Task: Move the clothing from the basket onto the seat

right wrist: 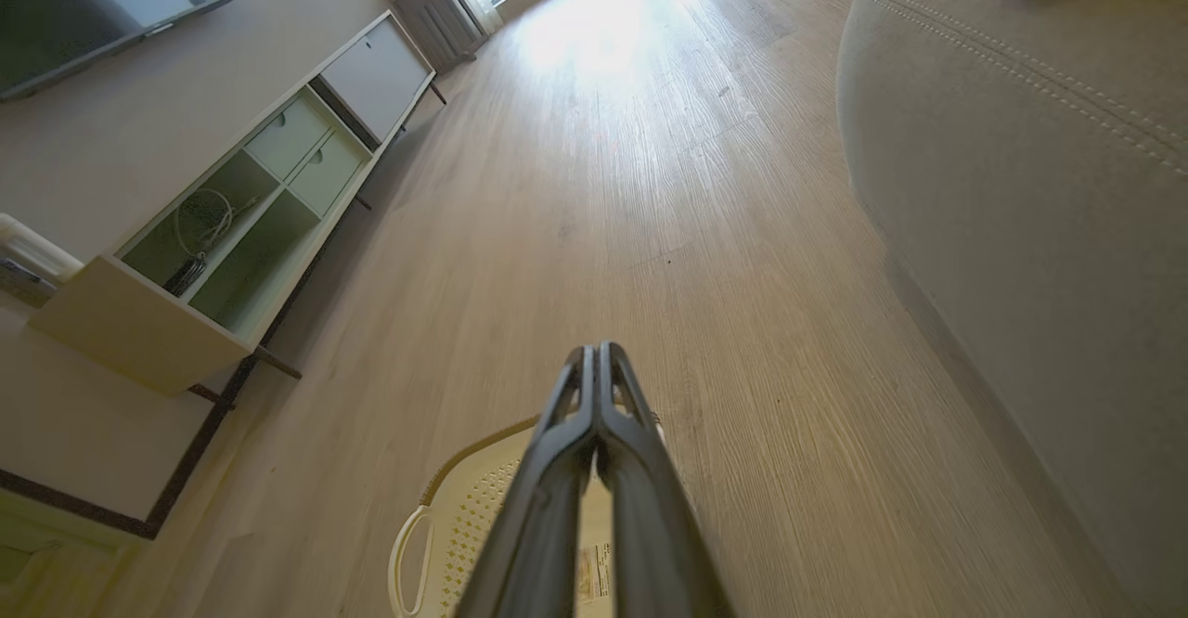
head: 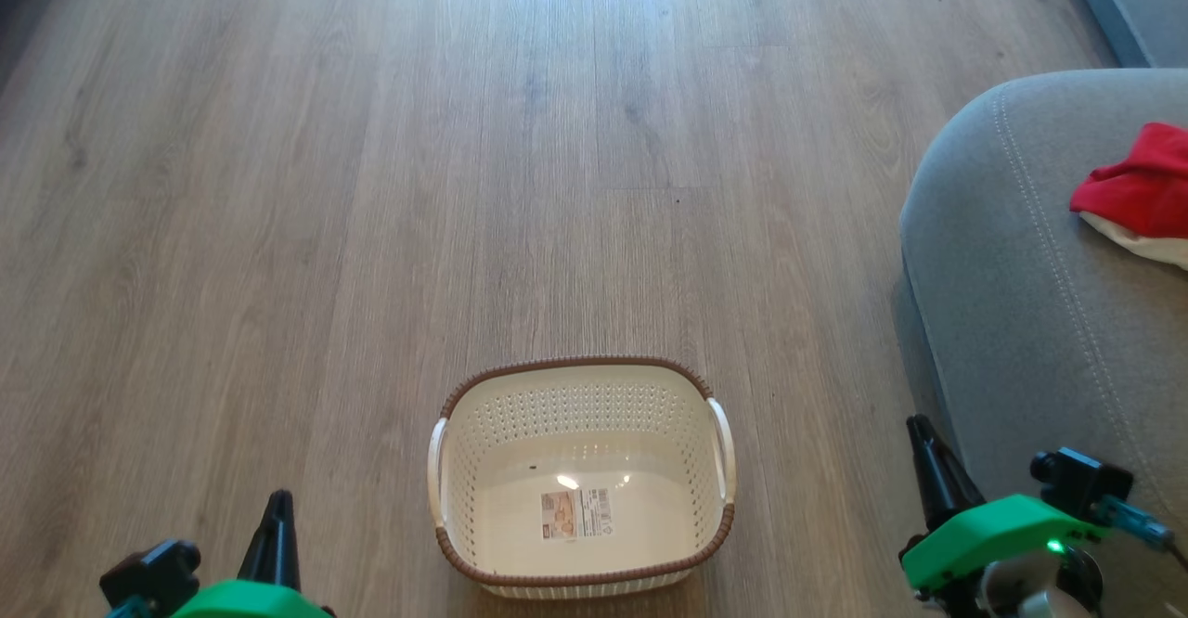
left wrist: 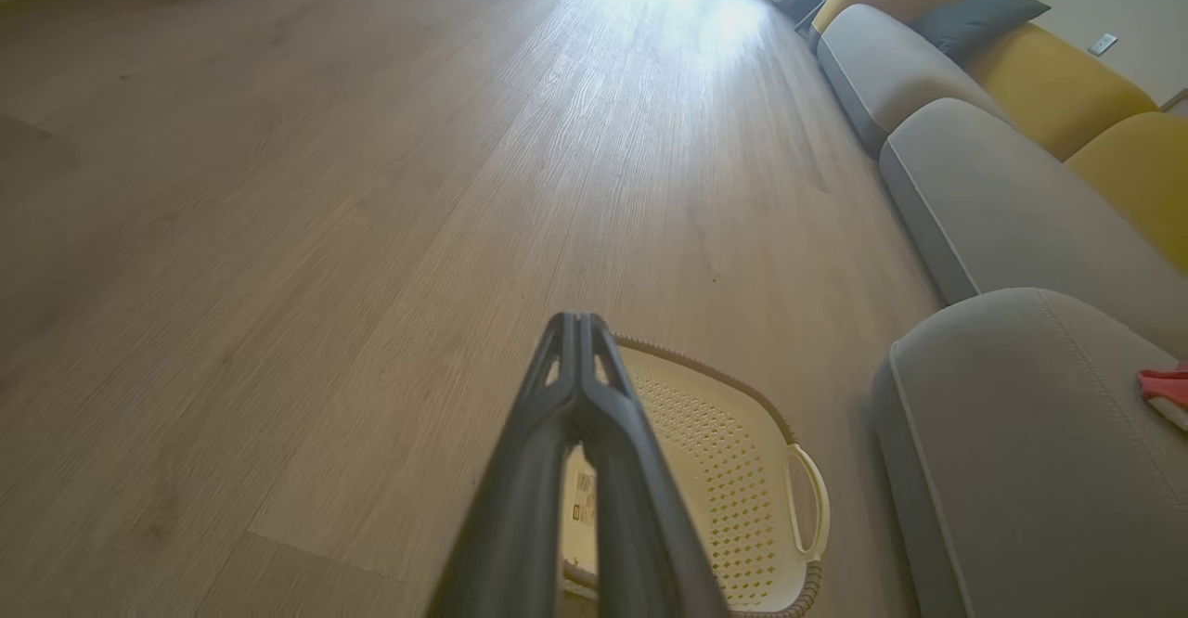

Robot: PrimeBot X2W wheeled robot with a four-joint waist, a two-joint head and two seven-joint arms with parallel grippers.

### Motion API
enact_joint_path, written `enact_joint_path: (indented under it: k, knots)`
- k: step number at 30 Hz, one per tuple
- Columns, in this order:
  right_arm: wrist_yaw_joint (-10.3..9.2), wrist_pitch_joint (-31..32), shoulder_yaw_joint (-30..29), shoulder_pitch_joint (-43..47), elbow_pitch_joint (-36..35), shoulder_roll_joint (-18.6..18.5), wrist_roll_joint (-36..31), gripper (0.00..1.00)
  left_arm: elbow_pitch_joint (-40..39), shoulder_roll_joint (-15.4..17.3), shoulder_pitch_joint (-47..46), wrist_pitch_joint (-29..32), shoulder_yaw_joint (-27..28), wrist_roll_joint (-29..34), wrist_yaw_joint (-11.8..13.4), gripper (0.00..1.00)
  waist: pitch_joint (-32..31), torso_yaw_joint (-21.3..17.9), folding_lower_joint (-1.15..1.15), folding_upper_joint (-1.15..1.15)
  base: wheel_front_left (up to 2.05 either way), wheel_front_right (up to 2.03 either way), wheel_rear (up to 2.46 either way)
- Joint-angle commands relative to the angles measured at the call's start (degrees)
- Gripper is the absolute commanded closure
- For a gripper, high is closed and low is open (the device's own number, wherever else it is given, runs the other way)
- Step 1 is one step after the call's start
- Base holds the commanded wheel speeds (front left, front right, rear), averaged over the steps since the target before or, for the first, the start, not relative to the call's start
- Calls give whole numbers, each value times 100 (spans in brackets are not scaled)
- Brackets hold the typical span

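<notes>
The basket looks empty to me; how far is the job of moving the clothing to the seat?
Done: the basket holds just its label, and the red clothing lies on the seat. In hand: nothing; the left gripper and right gripper are shut and empty, either side of the basket. Left: nothing that I can see, so the job looks finished.

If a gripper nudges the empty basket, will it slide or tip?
Probably slides: the basket looks light, empty perforated plastic on smooth wood floor. Tipping seems unlikely; it sits wide and low. Thin walls may flex.
</notes>
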Motion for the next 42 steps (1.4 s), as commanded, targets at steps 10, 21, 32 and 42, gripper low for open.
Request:
enact_joint_path:
  k: [10, 21, 32, 42]
  knots:
    - [0, 171, -133, -318, -287, 34, 658, 100, -190, 29, -393, 173, 122, -735, -75, 100, 9, -11, 0, 0, 0, 0, 0]
    - [0, 369, -260, -348, -380, 65, 1373, 100, -184, 29, -525, 375, 160, -1543, -139, 100, 20, -24, 0, 0, 0, 0, 0]
    - [0, 551, -376, -375, -466, 95, 2027, 100, -180, 30, -645, 560, 196, -2281, -197, 100, 30, -36, 0, 0, 0, 0, 0]
    - [0, 716, -482, -400, -544, 121, 2623, 100, -175, 31, -755, 729, 228, -2954, -249, 100, 39, -47, 0, 0, 0, 0, 0]
